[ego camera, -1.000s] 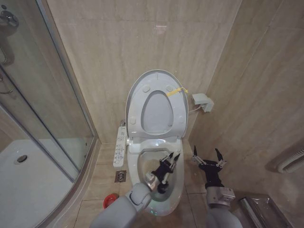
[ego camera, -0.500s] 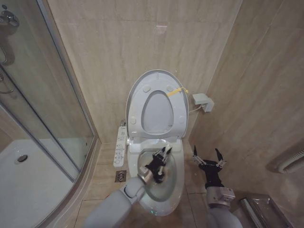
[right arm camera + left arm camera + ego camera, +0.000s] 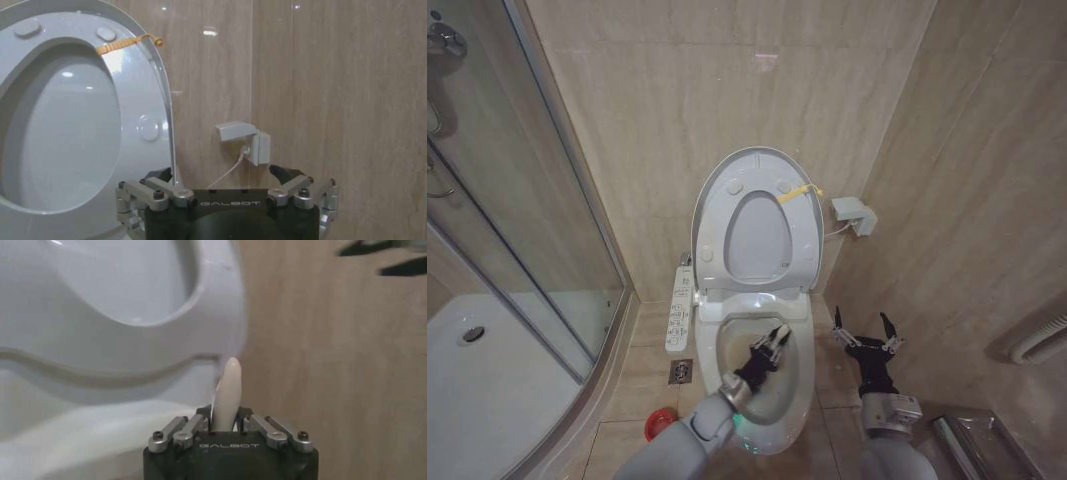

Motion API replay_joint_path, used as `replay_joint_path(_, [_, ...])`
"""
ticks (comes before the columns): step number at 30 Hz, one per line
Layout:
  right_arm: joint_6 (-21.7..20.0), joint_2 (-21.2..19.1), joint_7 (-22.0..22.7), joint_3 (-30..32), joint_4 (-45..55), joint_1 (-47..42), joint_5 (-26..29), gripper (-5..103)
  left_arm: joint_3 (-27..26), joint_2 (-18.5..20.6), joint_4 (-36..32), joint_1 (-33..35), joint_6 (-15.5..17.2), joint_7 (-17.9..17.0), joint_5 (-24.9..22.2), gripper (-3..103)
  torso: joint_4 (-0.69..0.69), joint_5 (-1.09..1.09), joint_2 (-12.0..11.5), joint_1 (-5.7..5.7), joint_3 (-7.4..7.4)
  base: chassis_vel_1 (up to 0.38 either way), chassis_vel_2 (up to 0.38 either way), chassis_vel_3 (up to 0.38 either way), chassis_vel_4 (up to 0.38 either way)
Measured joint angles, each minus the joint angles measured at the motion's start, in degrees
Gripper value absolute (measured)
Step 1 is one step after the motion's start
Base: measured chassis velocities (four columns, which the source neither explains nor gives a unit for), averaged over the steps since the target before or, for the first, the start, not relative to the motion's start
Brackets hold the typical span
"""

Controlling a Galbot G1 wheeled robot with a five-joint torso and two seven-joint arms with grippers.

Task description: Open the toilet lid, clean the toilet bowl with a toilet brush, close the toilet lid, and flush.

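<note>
The toilet lid [image 3: 757, 156] stands raised against the wall, with the seat ring [image 3: 715, 225] up against it and a yellow strap [image 3: 798, 192] at its edge. Below lies the white toilet bowl [image 3: 801, 380]. My left gripper [image 3: 773, 346] hangs over the bowl's inside, shut on the toilet brush. The brush's thin white handle [image 3: 228, 387] sticks out between the fingers of that gripper [image 3: 225, 421]; its bristle head is hidden. To the right of the bowl, my right gripper [image 3: 864, 330] is held open with nothing in it.
A red cup holder [image 3: 660, 422] sits on the floor left of the bowl, near a floor drain [image 3: 680, 371]. A white button panel [image 3: 681, 308] runs along the bowl's left side. The glass shower enclosure [image 3: 517, 250] is at left, a wall box [image 3: 852, 215] at right.
My left gripper swung with the brush toward the rear left of the bowl, then came back toward the front. The right arm and the lid have not moved.
</note>
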Motion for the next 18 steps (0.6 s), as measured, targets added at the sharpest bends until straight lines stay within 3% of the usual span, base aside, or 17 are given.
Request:
replay_joint_path(11, [0.0,0.0,0.0,0.0,0.0,0.0,0.0,100,-0.14,-1.66,-6.12,-1.77,0.73,-0.08,-1.45,22,-0.03,-0.02,0.0,0.01,0.0,0.0,0.0,0.0,0.0])
replay_joint_path(18, [0.0,0.0,0.0,0.0,0.0,0.0,0.0,100,2.63,-5.1,1.8,-3.87,-0.57,1.48,-2.3,22,-0.03,-0.01,0.0,0.0,0.0,0.0,0.0,0.0,0.0])
